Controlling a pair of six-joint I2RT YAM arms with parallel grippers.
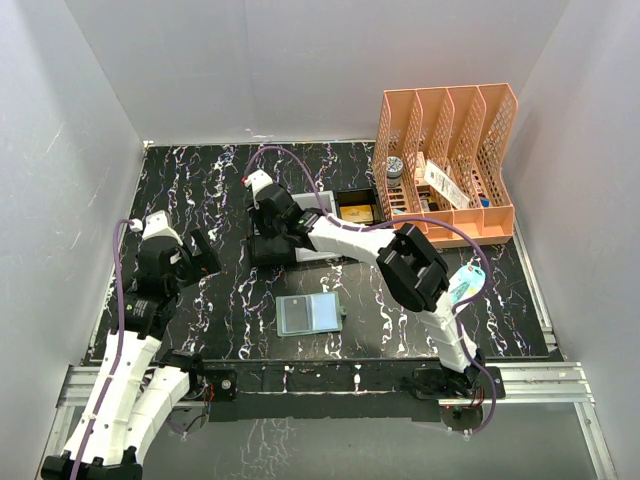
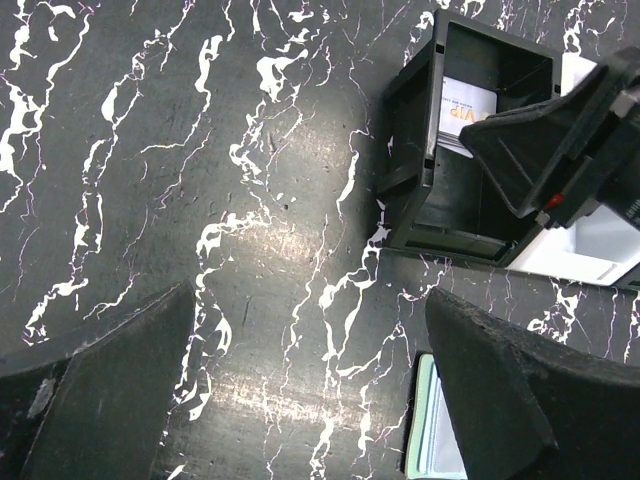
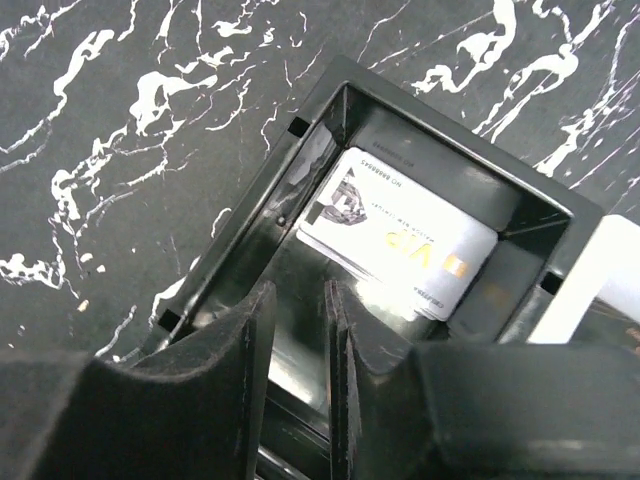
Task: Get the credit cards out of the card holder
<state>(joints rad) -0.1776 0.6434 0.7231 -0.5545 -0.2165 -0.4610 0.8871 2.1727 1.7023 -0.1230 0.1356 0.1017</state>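
The card holder (image 1: 310, 313) lies spread flat at the middle of the table, its pale blue-green inside up; its edge (image 2: 428, 432) shows beside my left gripper's right finger. A white credit card (image 3: 400, 235) with gold "VIP" lettering lies on top of others in a black tray (image 3: 300, 160), also seen in the left wrist view as the card (image 2: 466, 105). My right gripper (image 3: 298, 290) hangs over that tray's near end, jaws a narrow gap apart with nothing between them. My left gripper (image 2: 308, 295) is wide open above bare table, left of the holder.
A white tray (image 2: 585, 250) adjoins the black tray, and another black tray (image 1: 358, 208) with orange contents stands to the right of the white one. An orange file organizer (image 1: 445, 160) fills the back right. White walls enclose the table on three sides.
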